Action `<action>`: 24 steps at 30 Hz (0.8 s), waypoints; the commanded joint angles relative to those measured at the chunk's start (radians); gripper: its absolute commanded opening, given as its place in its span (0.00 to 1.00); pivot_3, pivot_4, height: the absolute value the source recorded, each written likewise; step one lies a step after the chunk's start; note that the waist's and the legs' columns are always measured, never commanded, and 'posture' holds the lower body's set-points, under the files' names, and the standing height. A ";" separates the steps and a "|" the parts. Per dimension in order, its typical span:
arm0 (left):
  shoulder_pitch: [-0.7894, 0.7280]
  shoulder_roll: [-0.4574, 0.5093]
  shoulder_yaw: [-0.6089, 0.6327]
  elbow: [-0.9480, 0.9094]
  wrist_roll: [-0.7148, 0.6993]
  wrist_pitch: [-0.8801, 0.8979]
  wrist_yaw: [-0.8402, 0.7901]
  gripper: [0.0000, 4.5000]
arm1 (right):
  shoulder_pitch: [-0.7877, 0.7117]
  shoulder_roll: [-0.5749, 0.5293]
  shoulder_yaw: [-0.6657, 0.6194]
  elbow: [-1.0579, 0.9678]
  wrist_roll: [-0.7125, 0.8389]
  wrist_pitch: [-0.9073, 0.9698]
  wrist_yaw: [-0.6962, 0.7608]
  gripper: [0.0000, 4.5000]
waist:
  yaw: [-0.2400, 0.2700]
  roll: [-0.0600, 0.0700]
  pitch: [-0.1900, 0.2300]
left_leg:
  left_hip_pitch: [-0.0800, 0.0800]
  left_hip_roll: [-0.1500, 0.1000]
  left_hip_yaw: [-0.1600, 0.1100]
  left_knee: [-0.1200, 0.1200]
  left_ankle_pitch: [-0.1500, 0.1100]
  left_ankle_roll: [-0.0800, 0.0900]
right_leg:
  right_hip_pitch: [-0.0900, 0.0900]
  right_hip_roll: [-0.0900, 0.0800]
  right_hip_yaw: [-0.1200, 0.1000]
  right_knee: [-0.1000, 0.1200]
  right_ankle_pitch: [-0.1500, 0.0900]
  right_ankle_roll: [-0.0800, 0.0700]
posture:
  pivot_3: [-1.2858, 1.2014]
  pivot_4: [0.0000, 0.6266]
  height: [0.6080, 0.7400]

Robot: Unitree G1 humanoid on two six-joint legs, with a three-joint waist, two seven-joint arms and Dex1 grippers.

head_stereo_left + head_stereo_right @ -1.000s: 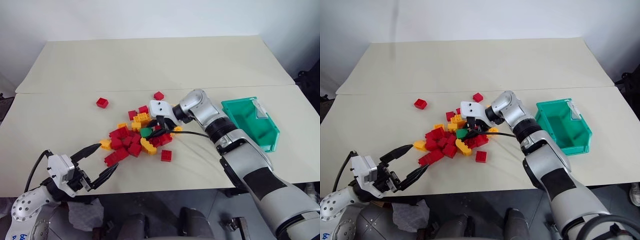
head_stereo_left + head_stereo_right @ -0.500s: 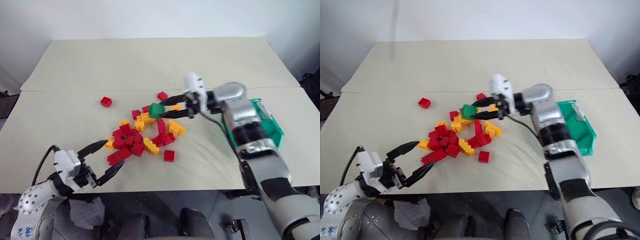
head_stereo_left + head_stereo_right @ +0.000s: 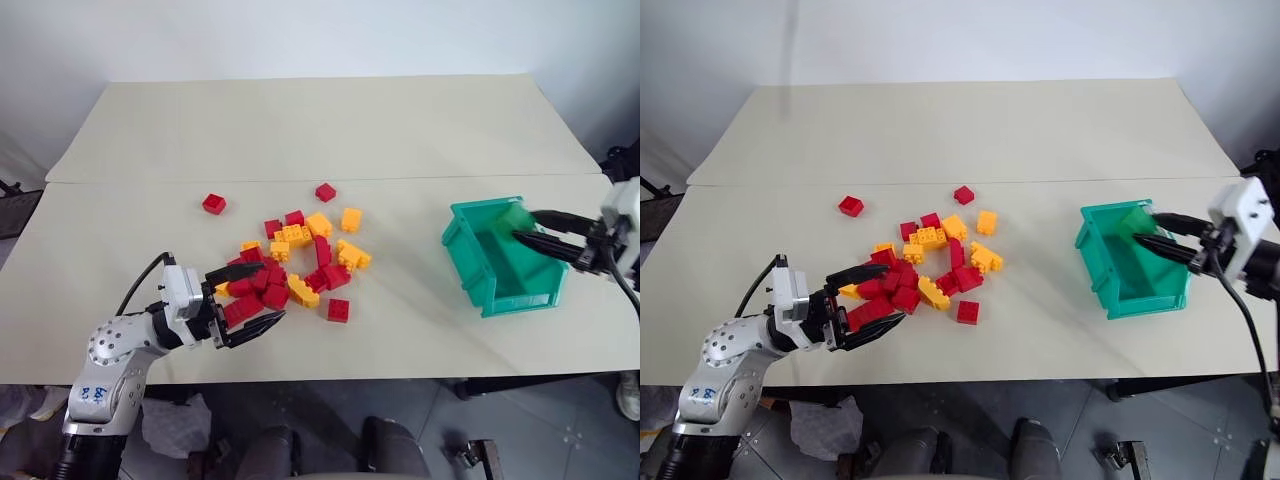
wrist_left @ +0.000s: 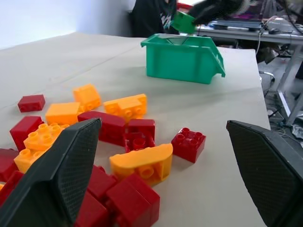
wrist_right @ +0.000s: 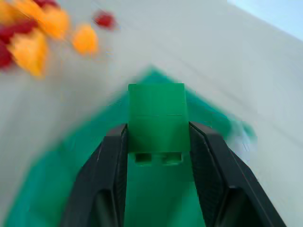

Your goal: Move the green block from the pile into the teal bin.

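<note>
The green block [image 5: 156,109] is pinched between the two black fingers of my right gripper [image 3: 1147,229], which is shut on it. It hangs just above the open top of the teal bin [image 3: 467,265] at the table's right side. The left wrist view shows the same block [image 4: 183,21] held over the bin [image 4: 182,59]. The pile [image 3: 290,262] of red and yellow bricks lies mid-table. My left gripper [image 3: 248,298] is open at the pile's near-left edge, its fingers spread beside the outermost red bricks.
Two stray red bricks [image 3: 213,203] [image 3: 325,191] lie beyond the pile. Another red brick [image 3: 338,309] sits at its near side. The pale table [image 3: 300,130] has a seam across its middle. The bin stands close to the right edge.
My right gripper has swung right from the pile, carrying the green block to above the teal bin. My left gripper has moved forward and inward to the pile's near edge.
</note>
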 commanded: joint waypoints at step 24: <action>0.125 0.113 0.168 0.131 0.153 -0.168 0.040 1.00 | 0.121 0.132 0.247 -0.430 0.174 -0.151 0.117 0.99 | 0.006 -0.001 0.000 | 0.004 0.006 0.001 -0.001 -0.001 0.000 | 0.001 0.002 0.003 0.000 0.001 -0.001 | 0.52 0.24 1.00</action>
